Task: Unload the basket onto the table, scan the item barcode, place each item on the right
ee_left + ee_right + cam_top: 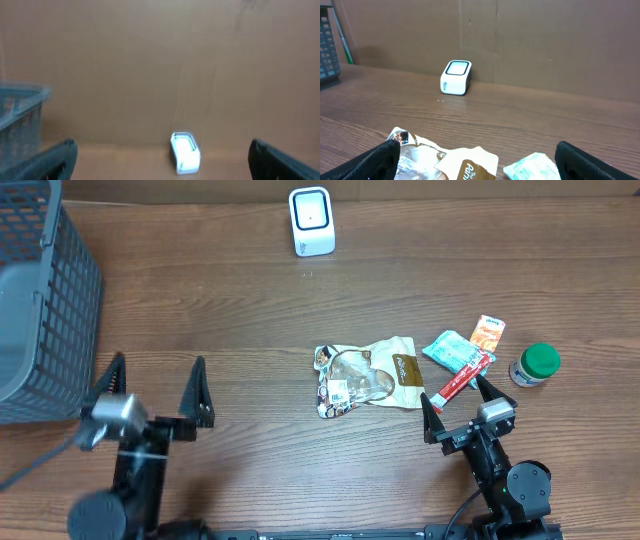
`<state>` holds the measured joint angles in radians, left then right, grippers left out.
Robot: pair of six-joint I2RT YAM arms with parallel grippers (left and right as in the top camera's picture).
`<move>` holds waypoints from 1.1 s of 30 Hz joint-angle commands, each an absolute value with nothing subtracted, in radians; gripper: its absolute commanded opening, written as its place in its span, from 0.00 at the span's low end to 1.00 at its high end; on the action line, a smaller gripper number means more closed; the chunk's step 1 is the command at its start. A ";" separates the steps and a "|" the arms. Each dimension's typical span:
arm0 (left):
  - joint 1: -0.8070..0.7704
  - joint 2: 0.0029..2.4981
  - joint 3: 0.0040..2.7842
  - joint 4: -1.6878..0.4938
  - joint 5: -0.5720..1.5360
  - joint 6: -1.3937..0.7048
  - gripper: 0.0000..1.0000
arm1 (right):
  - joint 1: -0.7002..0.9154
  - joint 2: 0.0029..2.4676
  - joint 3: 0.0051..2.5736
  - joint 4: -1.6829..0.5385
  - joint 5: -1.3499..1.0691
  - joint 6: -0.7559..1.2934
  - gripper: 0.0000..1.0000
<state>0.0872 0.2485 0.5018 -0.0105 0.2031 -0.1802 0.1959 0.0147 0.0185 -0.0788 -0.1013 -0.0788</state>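
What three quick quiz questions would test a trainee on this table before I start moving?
1. True or false: the green-capped bottle stands on the right tool's side of the snack bag.
2. Which lies closest to the right tool? A) grey basket B) white scanner C) red stick pack
3. Fill in: the left tool is ___ and holds nothing.
Key: 1 true; 2 C; 3 open.
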 commanded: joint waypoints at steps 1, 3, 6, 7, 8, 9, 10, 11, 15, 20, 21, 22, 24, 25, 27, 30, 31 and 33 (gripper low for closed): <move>0.091 0.142 0.397 0.118 0.248 -0.171 1.00 | 0.189 0.003 0.008 -0.074 -0.107 -0.076 1.00; 0.091 0.105 0.353 0.168 0.236 -0.172 1.00 | 0.189 0.003 0.008 -0.074 -0.107 -0.076 1.00; 0.091 0.056 0.273 0.238 0.235 -0.172 1.00 | 0.189 0.003 0.008 -0.074 -0.106 -0.076 1.00; 0.091 0.045 0.250 0.253 0.233 -0.172 1.00 | 0.189 0.003 0.008 -0.074 -0.107 -0.076 1.00; 0.091 0.036 0.231 0.262 0.233 -0.172 1.00 | 0.189 0.003 0.008 -0.074 -0.106 -0.076 1.00; 0.091 0.028 0.209 0.269 0.233 -0.172 1.00 | 0.189 0.003 0.008 -0.074 -0.107 -0.076 1.00; 0.091 0.020 0.188 0.274 0.233 -0.172 1.00 | 0.189 0.003 0.008 -0.074 -0.106 -0.076 1.00; 0.091 0.009 0.163 0.277 0.233 -0.172 1.00 | 0.189 0.003 0.008 -0.074 -0.107 -0.076 1.00; 0.091 0.003 0.093 0.282 0.233 -0.173 1.00 | 0.189 0.003 0.008 -0.074 -0.106 -0.076 1.00; 0.091 0.003 0.030 0.261 0.210 -0.173 1.00 | 0.189 0.003 0.008 -0.074 -0.107 -0.076 1.00; 0.091 0.003 0.019 0.250 0.202 -0.173 1.00 | 0.189 0.003 0.008 -0.074 -0.106 -0.076 1.00; 0.091 0.003 0.009 0.236 0.197 -0.173 1.00 | 0.189 0.003 0.008 -0.074 -0.106 -0.076 1.00; 0.090 0.003 0.005 0.155 0.179 -0.173 1.00 | 0.189 0.003 0.008 -0.074 -0.106 -0.076 1.00; 0.089 0.003 0.005 0.115 0.175 -0.172 1.00 | 0.189 0.003 0.008 -0.074 -0.107 -0.076 1.00; 0.089 0.003 0.005 0.043 0.158 -0.173 1.00 | 0.189 0.003 0.008 -0.074 -0.106 -0.076 1.00; 0.089 0.003 0.005 -0.041 0.127 -0.173 1.00 | 0.189 0.003 0.008 -0.074 -0.107 -0.076 1.00; 0.089 0.003 0.005 -0.070 0.116 -0.172 1.00 | 0.189 0.003 0.008 -0.074 -0.107 -0.076 1.00; 0.088 0.003 0.005 -0.071 0.089 -0.170 1.00 | 0.189 0.003 0.008 -0.074 -0.106 -0.076 1.00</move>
<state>0.0872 0.0158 0.0086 -0.0639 0.1493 -0.1799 0.1959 0.0147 0.0185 -0.0788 -0.1013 -0.0792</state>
